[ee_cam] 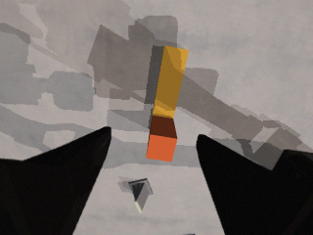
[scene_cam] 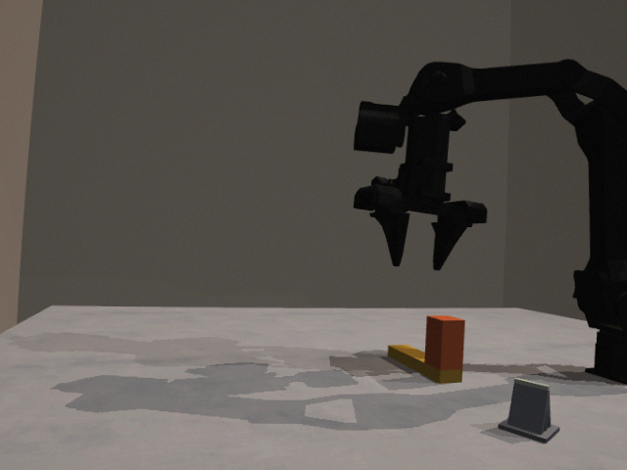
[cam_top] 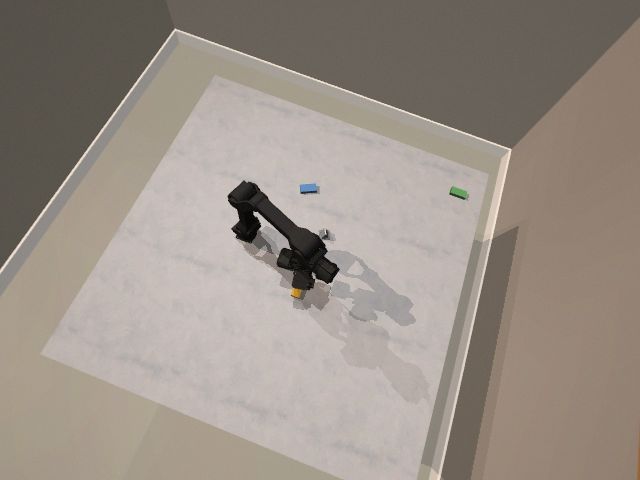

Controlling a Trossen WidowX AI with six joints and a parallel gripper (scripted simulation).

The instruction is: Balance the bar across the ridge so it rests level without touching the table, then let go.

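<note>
The yellow bar [cam_top: 296, 292] [scene_cam: 407, 355] [ee_cam: 170, 80] lies flat on the table. An orange-red block [scene_cam: 444, 344] [ee_cam: 161, 148] stands upright on one end of it; in the top view the arm hides this block. The grey ridge [cam_top: 324, 234] [scene_cam: 528, 405] [ee_cam: 139, 190], a narrow wedge on a small base plate, stands apart from the bar, beyond its block end, with nothing on it. My gripper [scene_cam: 416, 266] [ee_cam: 155, 136] is open and empty, pointing down high above the bar, with a wide gap under the fingertips.
A blue block [cam_top: 308, 188] lies on the table on the far side of the ridge from the bar. A green block [cam_top: 458, 192] lies near the table's right edge. The arm's shadows fall across the table [cam_top: 206, 320] around the bar.
</note>
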